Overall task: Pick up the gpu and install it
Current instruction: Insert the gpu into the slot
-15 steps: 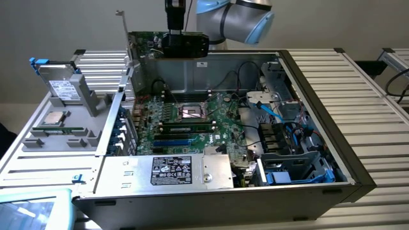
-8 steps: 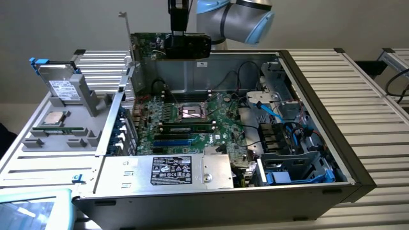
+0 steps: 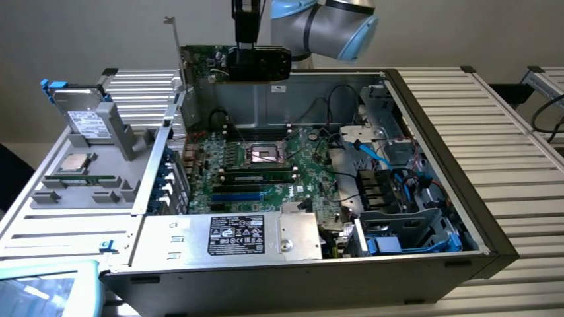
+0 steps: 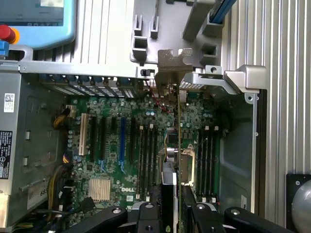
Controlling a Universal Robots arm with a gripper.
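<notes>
Hold: end effector clamped on green circuit-board gpu, black cooler, silver bracket
Place: above open grey computer case
Handling: likely light, stiff, fragile; grip by cooler

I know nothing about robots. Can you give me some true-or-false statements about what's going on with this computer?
1. The gripper holds the gpu above the open case. True.
2. The gpu is plugged into the motherboard. False: it hangs in the air above the board, not touching it.
3. The hard drive stands in a gray holder outside the case, on the exterior view's left. True.
4. The case is closed up. False: its side is off, and the motherboard and cables are in plain sight.
</notes>
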